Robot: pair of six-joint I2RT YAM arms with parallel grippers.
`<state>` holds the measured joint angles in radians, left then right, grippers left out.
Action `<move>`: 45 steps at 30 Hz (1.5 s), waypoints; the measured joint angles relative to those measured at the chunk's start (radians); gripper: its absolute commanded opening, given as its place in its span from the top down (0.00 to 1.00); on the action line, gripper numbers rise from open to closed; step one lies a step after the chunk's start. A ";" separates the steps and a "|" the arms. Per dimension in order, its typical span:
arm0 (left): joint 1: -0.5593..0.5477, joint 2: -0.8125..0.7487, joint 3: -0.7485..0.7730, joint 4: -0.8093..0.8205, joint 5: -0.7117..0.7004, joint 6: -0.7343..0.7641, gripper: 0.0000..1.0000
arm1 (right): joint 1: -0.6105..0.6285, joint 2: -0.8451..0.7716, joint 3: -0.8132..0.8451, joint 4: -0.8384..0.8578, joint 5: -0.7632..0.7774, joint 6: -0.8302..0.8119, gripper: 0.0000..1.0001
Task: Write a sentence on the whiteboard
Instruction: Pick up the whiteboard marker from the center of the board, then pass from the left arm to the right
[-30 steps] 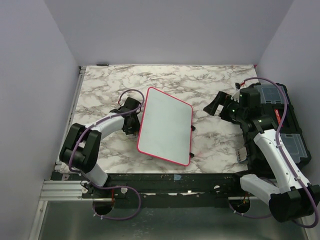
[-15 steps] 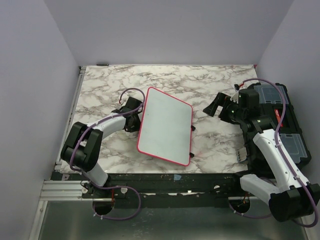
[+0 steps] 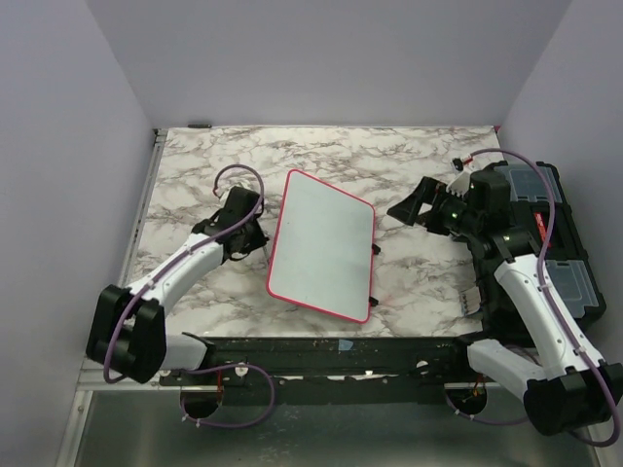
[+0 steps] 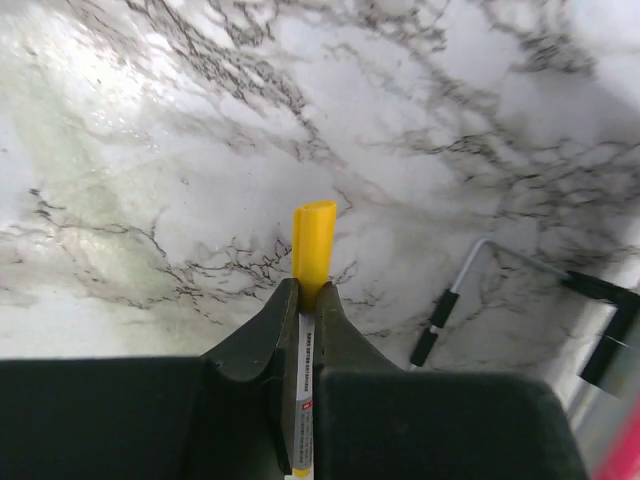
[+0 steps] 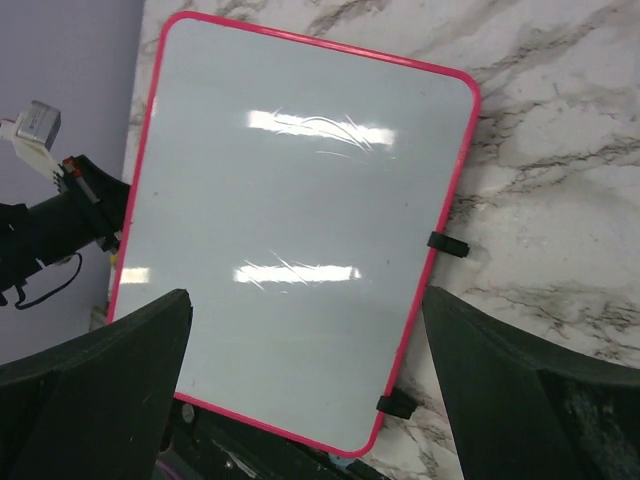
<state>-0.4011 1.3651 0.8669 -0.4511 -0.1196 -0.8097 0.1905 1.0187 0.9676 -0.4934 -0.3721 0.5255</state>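
The whiteboard [image 3: 322, 243] stands propped up mid-table, white with a pinkish-red frame, and also fills the right wrist view [image 5: 290, 180]. No sentence shows on its surface, only glare. My left gripper [image 3: 242, 230] hovers just left of the board's left edge. In the left wrist view it [image 4: 308, 292] is shut on a marker with a yellow cap [image 4: 313, 235] that pokes out past the fingertips over the marble. My right gripper [image 3: 410, 203] hangs open off the board's right side. Seen from its wrist camera, the right gripper [image 5: 305, 295] has its wide-set fingers [image 5: 100, 385] framing the board with nothing between them.
A black toolbox [image 3: 557, 233] stands at the table's right edge under the right arm. Small black clips [image 5: 447, 243] sit on the board's right edge. A thin metal leg of the board's stand rests on the marble [image 4: 180, 150] near the marker. Lilac walls enclose three sides.
My left gripper closed on the marker and rose beside the board's left edge, with the arm stretching out. The right gripper edged slightly left toward the board.
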 measured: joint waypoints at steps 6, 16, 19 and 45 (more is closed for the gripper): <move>0.043 -0.234 -0.045 -0.016 -0.029 0.001 1.00 | 0.013 -0.040 0.000 0.113 -0.148 0.043 0.00; 0.080 -0.539 -0.035 -0.093 -0.039 0.009 1.00 | 0.187 -0.037 -0.002 0.362 -0.256 0.147 0.00; 0.081 -0.599 -0.014 -0.108 -0.026 0.011 1.00 | 0.285 0.004 -0.002 0.428 -0.257 0.164 0.02; 0.081 -0.801 -0.092 0.291 0.324 -0.161 1.00 | 0.695 0.457 0.138 0.855 -0.205 0.253 0.37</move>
<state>-0.3199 0.5636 0.7753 -0.1596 0.2047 -0.9710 0.8852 1.4757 1.1057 0.3614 -0.5774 0.7780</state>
